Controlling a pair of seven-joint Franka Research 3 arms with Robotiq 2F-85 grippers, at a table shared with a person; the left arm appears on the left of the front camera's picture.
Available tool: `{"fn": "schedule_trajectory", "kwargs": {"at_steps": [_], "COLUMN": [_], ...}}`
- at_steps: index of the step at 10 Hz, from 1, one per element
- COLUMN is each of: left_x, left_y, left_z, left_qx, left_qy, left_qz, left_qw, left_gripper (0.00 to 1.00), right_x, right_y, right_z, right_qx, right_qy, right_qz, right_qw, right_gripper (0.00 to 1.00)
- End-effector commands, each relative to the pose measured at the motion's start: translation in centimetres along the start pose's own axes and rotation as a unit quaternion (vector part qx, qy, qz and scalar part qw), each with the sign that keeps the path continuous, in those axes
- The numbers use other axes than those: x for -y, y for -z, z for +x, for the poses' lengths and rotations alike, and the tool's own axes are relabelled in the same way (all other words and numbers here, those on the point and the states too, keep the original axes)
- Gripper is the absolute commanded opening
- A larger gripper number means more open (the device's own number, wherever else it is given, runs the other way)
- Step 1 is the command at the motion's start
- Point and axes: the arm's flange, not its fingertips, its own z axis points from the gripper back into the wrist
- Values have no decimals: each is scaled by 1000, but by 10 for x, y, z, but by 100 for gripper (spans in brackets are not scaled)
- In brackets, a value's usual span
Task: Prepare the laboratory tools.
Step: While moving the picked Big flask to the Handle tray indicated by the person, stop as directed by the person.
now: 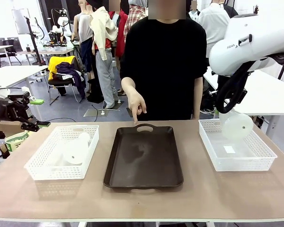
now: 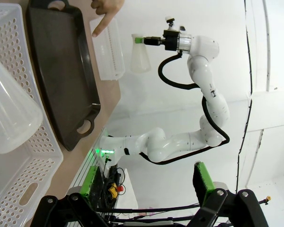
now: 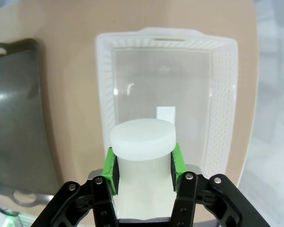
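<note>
Right wrist view: right hand [image 3: 143,164] clamped on neck of flask [image 3: 142,135], held above right basket [image 3: 222,94]; second flask [image 1: 73,151] lying in left basket [image 1: 38,171]; left hand [image 2: 146,176] spread open.

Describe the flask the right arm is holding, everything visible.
Translucent frosted-white conical flask, plastic-looking, wide round base, narrow cylindrical neck; looks empty. The right gripper has its jaws shut on the neck, green pads either side. It hangs tilted in the air above the right-hand white lattice basket, touching nothing else.
</note>
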Motion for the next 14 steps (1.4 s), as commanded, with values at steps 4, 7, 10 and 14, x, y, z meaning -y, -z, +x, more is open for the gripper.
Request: {"fn": "schedule_trajectory", "kwargs": {"at_steps": [4,7,10,14], "left_x": [1,1,1,1], "left_y": [-2,-2,-2,-2], "left_z": [-2,-2,-2,-2], "left_qx": [-4,-4,-4,-4], "left_qy": [2,2,2,2], "left_qz": [7,7,7,7], "left_qw": [1000,1000,1000,1000], "left_gripper": [100,100,100,100], "right_x": [-89,-161,-239,-289], "right_y": [-24,-8,33,71], "right_z": [12,28,28,5], "right_qx": [13,-8,-58,-50], "right_qy": [-58,-106,-172,-219], "right_qz": [23,64,49,76], "right_qw": [998,992,982,971], "right_gripper": [0,0,0,0]}}
